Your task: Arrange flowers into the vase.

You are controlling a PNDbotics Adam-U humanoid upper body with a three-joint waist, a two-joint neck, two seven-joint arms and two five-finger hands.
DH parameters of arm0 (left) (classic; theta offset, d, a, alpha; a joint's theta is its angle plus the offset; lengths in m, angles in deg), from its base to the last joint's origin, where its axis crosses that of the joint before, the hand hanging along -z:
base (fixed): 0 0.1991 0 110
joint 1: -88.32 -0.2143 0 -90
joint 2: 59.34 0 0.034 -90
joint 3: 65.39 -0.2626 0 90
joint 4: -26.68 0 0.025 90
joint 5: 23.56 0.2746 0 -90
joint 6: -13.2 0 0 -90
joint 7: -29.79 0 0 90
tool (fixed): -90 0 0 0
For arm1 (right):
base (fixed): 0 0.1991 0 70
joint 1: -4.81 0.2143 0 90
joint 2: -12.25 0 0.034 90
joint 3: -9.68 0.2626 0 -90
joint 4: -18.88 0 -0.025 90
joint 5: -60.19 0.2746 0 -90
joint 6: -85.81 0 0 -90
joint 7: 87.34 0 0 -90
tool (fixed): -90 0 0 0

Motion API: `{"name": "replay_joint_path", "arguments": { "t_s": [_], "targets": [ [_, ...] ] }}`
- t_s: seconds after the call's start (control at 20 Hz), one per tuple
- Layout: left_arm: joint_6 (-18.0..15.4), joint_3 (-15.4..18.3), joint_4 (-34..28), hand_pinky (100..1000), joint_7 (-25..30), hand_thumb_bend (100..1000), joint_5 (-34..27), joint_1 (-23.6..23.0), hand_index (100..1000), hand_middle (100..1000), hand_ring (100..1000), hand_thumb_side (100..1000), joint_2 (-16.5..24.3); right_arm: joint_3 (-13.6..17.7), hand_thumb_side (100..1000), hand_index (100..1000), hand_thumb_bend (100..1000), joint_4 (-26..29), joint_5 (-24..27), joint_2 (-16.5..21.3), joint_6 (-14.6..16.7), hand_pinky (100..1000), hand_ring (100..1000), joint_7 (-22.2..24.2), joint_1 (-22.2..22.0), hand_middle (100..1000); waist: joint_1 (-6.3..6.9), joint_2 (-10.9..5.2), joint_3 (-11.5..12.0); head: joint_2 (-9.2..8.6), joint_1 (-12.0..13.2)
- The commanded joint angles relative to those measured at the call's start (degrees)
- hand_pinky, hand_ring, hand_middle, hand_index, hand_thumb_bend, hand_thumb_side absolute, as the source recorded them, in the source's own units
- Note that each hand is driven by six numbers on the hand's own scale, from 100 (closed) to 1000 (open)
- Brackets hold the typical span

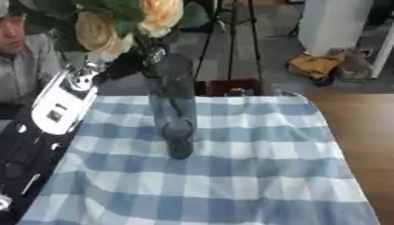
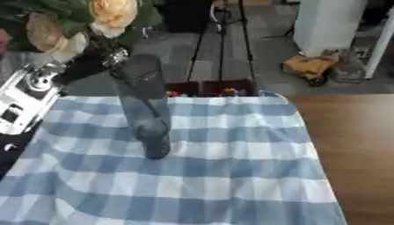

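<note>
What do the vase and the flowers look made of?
The vase looks like tinted grey glass or clear plastic: the checked cloth shows through its wall. The flowers look like fabric fakes, cream-peach with matte petals, though real blooms can't be excluded.

No writing, label, brand or number can be read anywhere; the dark marks on the white robot arm casing [image 1: 63,102] at left are illegible.

one vase [image 1: 174,103], three pale flowers [image 1: 162,12], one checked cloth [image 1: 254,176].
</note>
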Motion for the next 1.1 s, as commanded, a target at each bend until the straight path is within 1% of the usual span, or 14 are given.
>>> {"name": "replay_joint_path", "arguments": {
  "t_s": [0.05,0.3,0.4,0.65,0.75,0.85,1.1],
  "targets": [
    [0.1,0.3,-0.9,843,0.4,100,0.3,1.0,1000,960,1000,875,1.7,0.5,1000,788,100,1.3,0.2,0.9,-0.1,669,778,-0.1,0.4,758,-0.16,-1.66,0.1,-0.63,0.1],
    [0.2,0.4,-1.0,850,0.3,100,0.1,1.0,1000,973,1000,931,1.7,0.5,1000,788,100,1.3,0.3,0.9,-0.2,668,778,-0.3,0.4,757,-0.24,-1.66,0.2,-0.74,0.1],
    [0.2,0.4,-1.1,860,0.4,100,-0.2,1.0,1000,992,1000,955,1.7,0.5,1000,788,100,1.2,0.2,0.8,-0.2,669,778,-0.2,0.4,757,-0.24,-1.63,0.3,-0.76,0.2],
    [0.2,0.4,-1.3,865,0.7,100,-0.5,0.9,1000,1000,1000,964,1.9,0.5,1000,788,100,1.2,0.3,0.9,-0.2,669,778,-0.2,0.4,757,-0.29,-1.64,0.3,-0.78,0.2],
    [0.2,0.4,-1.3,864,0.6,100,-0.3,0.8,1000,1000,1000,952,1.9,0.5,1000,788,100,1.2,0.3,0.9,-0.2,669,778,-0.2,0.4,757,-0.27,-1.62,0.4,-0.83,0.2],
    [0.3,0.3,-1.4,866,0.5,100,0.0,0.8,1000,1000,1000,872,1.9,0.5,1000,788,100,1.2,0.3,0.9,-0.2,669,778,-0.2,0.3,757,-0.28,-1.57,0.3,-0.84,0.2],
    [0.1,0.1,-1.4,875,0.8,100,1.5,0.8,1000,1000,1000,858,2.0,0.6,1000,788,100,1.2,0.4,0.9,-0.1,669,778,-0.1,0.4,757,-0.25,-1.44,0.4,-0.66,0.3]
  ]
}}
